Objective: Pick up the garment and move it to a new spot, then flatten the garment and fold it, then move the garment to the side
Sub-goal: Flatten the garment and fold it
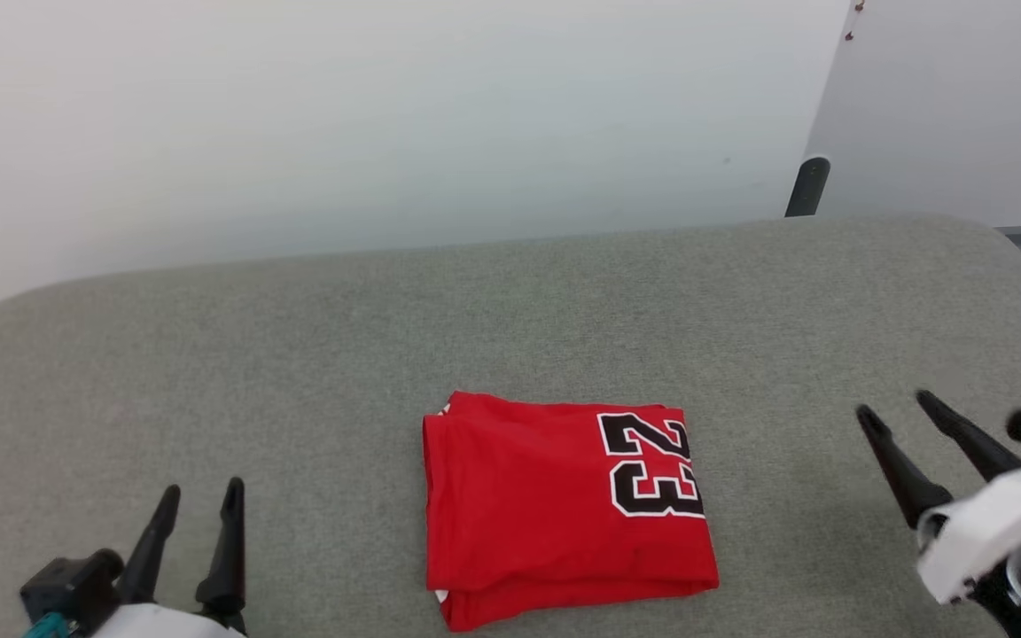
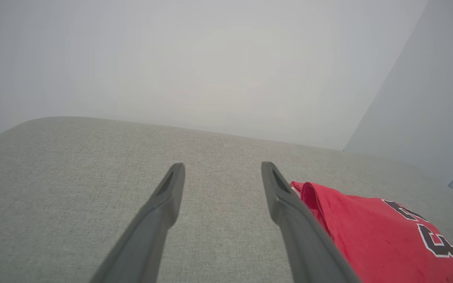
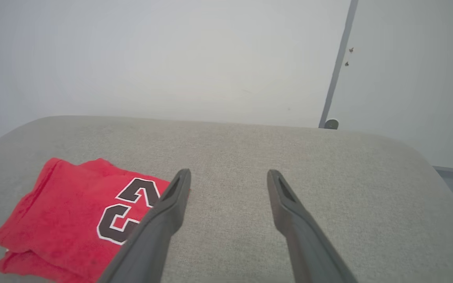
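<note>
Nearest the robot, at the lower left of the head view, the left gripper [image 1: 204,486] points up the picture with its two dark fingers spread and nothing between them; its own wrist view shows bare weave in the gap. At the lower right the right gripper [image 1: 892,403] leans towards the upper left, its jaws likewise standing wide apart and empty (the pale wrist housing behind it is blurred). Between the two, and touching neither, the garment [image 1: 555,514] lies on the grey fabric surface [image 1: 298,354], a little right of the picture's middle and close to the near edge. It is folded into a compact, roughly square stack of layers, red side up, with the black, white-outlined number 23 turned sideways along its right-hand part. A sliver of white peeks out at the far left corner and another at the near left corner, where the lower layers stick out slightly from under the top one. From the right wrist view the stack sits to the left of that gripper's fingers, flat on the weave. Beyond the garment the surface runs bare to its far edge, which curves down at both corners. Behind that edge stands a plain pale wall [image 1: 386,115], and near the far right corner a short dark post [image 1: 807,186] rises just past the surface.
</note>
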